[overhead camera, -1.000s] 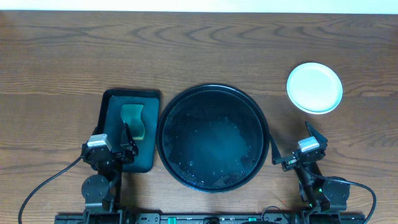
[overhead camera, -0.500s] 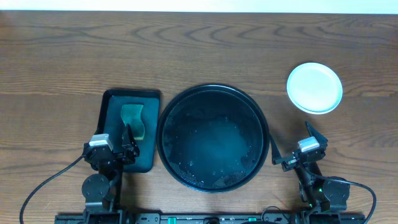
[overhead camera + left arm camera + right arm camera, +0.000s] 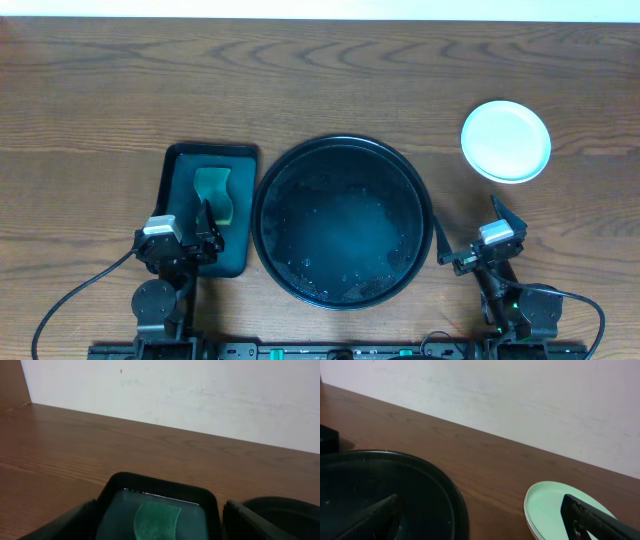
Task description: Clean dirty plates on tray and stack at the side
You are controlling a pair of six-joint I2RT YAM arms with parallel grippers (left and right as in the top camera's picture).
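Note:
The plates lie stacked on the bare wood at the right, a pale one on top; the stack also shows in the right wrist view. The large round black tray holds no plates, only water drops; its rim shows in the right wrist view. My left gripper is open and empty, raised at the near end of the small green tray. My right gripper is open and empty, near the front edge between the black tray and the stack.
A dark-green rectangular tray left of the black tray holds a green sponge, also in the left wrist view. A white wall lies beyond the table's far edge.

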